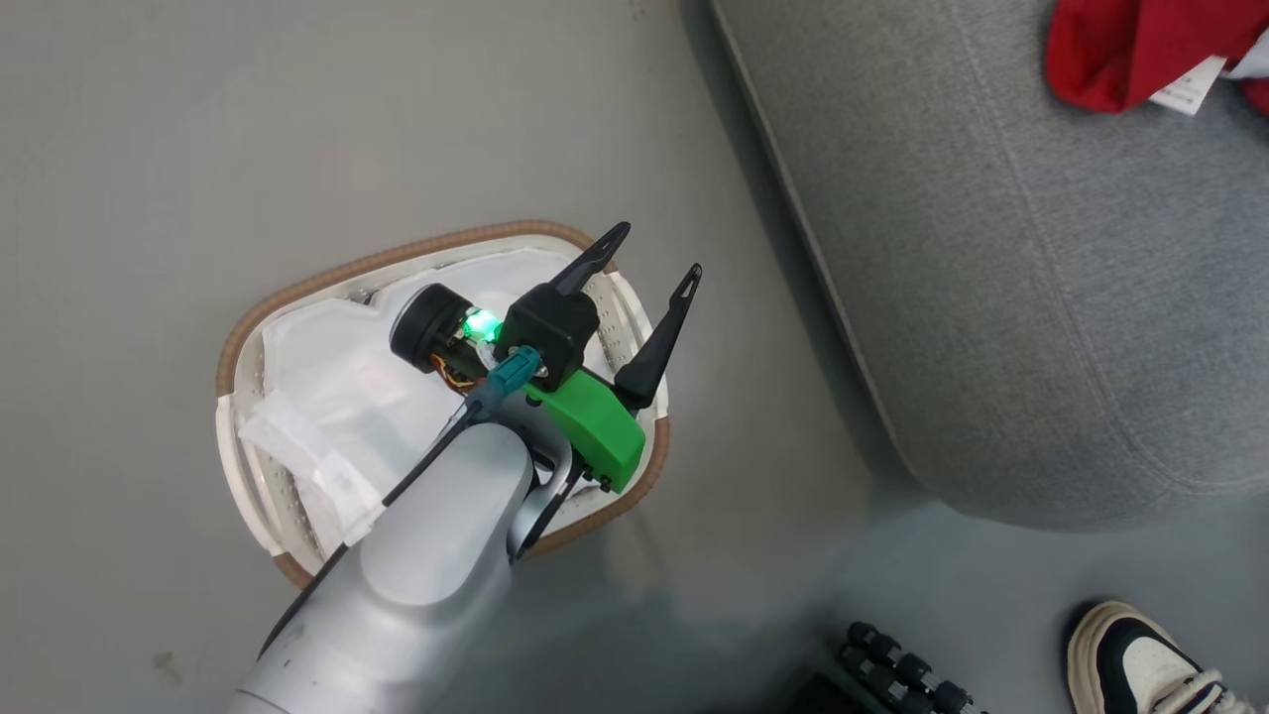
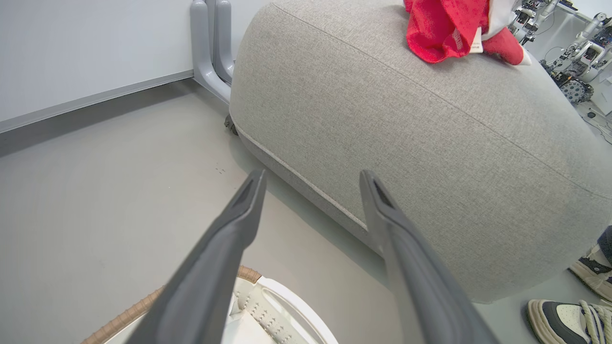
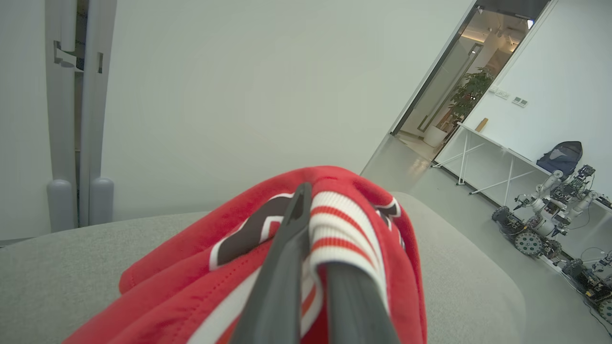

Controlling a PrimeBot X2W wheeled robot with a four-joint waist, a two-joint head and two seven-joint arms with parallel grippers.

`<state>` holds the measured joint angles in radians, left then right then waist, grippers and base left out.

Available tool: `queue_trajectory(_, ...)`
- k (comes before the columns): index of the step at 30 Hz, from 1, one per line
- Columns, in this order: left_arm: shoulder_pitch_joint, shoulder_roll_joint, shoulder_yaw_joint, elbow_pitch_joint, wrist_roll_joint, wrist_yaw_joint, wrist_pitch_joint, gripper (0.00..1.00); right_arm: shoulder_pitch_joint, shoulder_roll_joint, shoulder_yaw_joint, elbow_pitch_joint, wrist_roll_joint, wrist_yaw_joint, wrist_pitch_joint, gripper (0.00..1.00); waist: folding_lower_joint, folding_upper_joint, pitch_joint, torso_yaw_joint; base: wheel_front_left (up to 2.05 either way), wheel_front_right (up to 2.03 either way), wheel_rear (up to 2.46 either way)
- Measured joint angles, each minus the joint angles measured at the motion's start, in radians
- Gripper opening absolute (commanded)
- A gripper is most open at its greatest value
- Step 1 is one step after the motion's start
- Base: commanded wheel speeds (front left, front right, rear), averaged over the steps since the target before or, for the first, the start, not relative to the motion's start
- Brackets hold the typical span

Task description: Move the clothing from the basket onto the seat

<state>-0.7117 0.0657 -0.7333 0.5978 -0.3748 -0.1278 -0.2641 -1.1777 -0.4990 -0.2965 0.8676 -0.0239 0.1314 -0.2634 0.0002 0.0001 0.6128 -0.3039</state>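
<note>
My left gripper [image 1: 649, 266] hangs open over the basket [image 1: 236, 342], a white perforated tub with a brown rim. Inside it I see a white liner sheet [image 1: 327, 397] and no red fabric. In the left wrist view that gripper [image 2: 313, 177] holds nothing, with the basket rim [image 2: 126, 315] below it and the grey seat [image 2: 382, 119] ahead. Red clothing [image 1: 1120, 50] lies on the seat [image 1: 991, 248] at the far right. My right gripper [image 3: 315, 215] is shut on the clothing [image 3: 201, 239]; striped trim drapes over one finger, above the seat [image 3: 71, 258].
A person's shoe [image 1: 1140, 664] stands on the floor near the seat's front corner, beside a dark studded part [image 1: 897, 674]. Grey posts [image 2: 210, 48] rise behind the seat by the wall. Small robots [image 3: 540, 224] and a white table [image 3: 497, 153] stand further off.
</note>
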Motion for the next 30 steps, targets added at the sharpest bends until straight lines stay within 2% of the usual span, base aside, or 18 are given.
queue_trajectory(3,-0.002,0.005,0.010,-0.002,0.005,0.000,0.000,1.00,0.029,0.026,-0.061,0.049,-0.029,0.000,0.000,0.00,0.0000,0.0000,0.030,0.025,0.00,0.00,0.00)
queue_trajectory(4,-0.002,0.007,0.014,-0.002,0.007,0.000,0.000,1.00,0.043,0.037,-0.077,0.053,-0.038,0.000,0.000,0.63,0.0000,0.0000,0.039,0.033,0.00,0.00,0.00)
queue_trajectory(5,-0.002,0.008,0.018,-0.002,0.007,0.000,0.000,1.00,0.053,0.047,-0.088,0.054,-0.041,0.000,0.000,1.00,0.0000,0.0000,0.045,0.039,0.00,0.00,0.00)
queue_trajectory(10,0.000,0.017,0.038,-0.003,0.008,0.000,0.000,1.00,0.142,0.106,-0.153,0.039,-0.048,0.000,0.000,1.00,0.0000,0.0000,0.064,0.061,0.00,0.00,0.00)
queue_trajectory(16,0.024,0.020,0.089,-0.002,0.008,0.000,0.000,1.00,0.289,0.165,-0.179,-0.043,-0.043,0.000,0.000,1.00,0.0000,0.0000,0.027,0.060,0.00,0.00,0.00)
queue_trajectory(19,0.044,0.020,0.117,-0.003,0.008,0.000,0.000,1.00,0.357,0.171,-0.175,-0.075,-0.016,0.000,0.000,1.00,-0.0001,-0.0001,-0.003,0.058,0.00,0.00,0.00)
queue_trajectory(25,0.104,0.020,0.182,-0.002,0.008,0.000,0.000,1.00,0.518,0.233,-0.162,-0.154,0.024,0.000,0.000,1.00,-0.0001,0.0000,-0.072,0.062,0.00,0.00,0.00)
queue_trajectory(30,0.162,0.017,0.246,-0.009,0.013,0.001,0.000,1.00,0.609,0.269,-0.105,-0.220,0.051,0.000,0.000,1.00,-0.0002,0.0000,-0.133,0.074,0.00,0.00,0.00)
